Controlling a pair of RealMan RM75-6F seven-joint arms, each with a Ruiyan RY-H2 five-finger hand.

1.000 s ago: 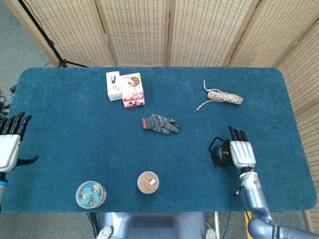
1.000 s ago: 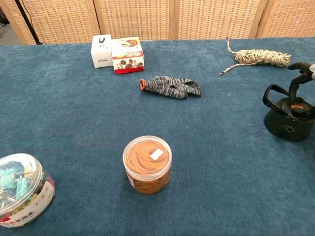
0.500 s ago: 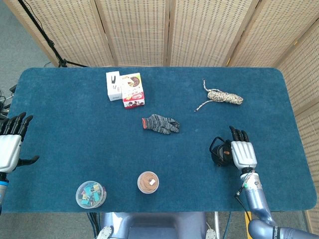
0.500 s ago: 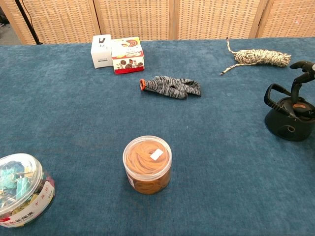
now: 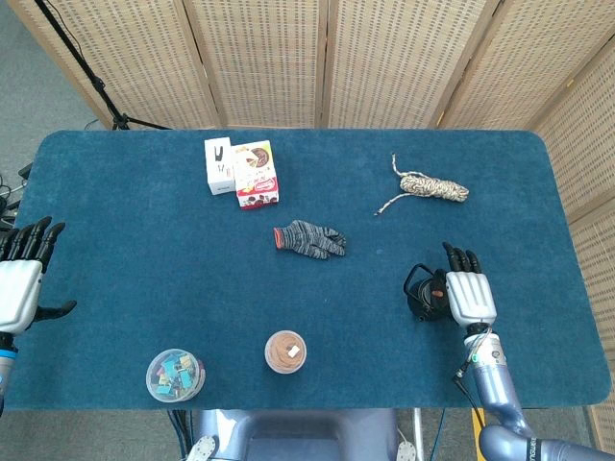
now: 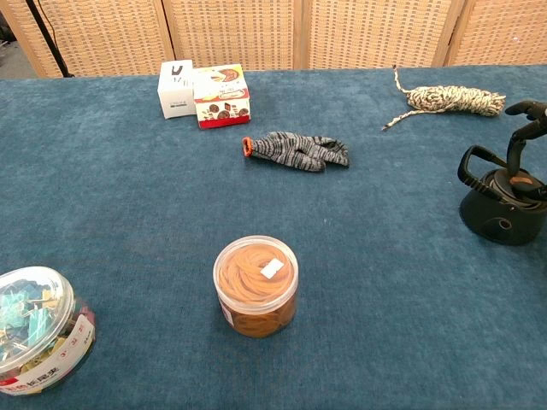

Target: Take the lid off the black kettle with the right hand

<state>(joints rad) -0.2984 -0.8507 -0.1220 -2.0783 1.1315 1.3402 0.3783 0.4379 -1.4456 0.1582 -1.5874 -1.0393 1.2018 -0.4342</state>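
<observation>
Right hand [image 5: 469, 296] sits over the black kettle [image 6: 502, 207], fingers reaching down at its lid [image 6: 518, 182]; whether I grip the lid, I cannot tell. Since the earlier frame my hand has shifted slightly and the kettle barely moved. It stands right of the middle of the blue cloth-covered table [image 5: 144, 250]. My left hand [image 5: 19, 288] hangs released at the left edge. Box [image 6: 221, 96] lettering is unreadable. Woven screens [image 5: 327, 58] stand behind.

Right hand [image 5: 471, 296] seemingly over kettle [image 5: 423, 296]
</observation>
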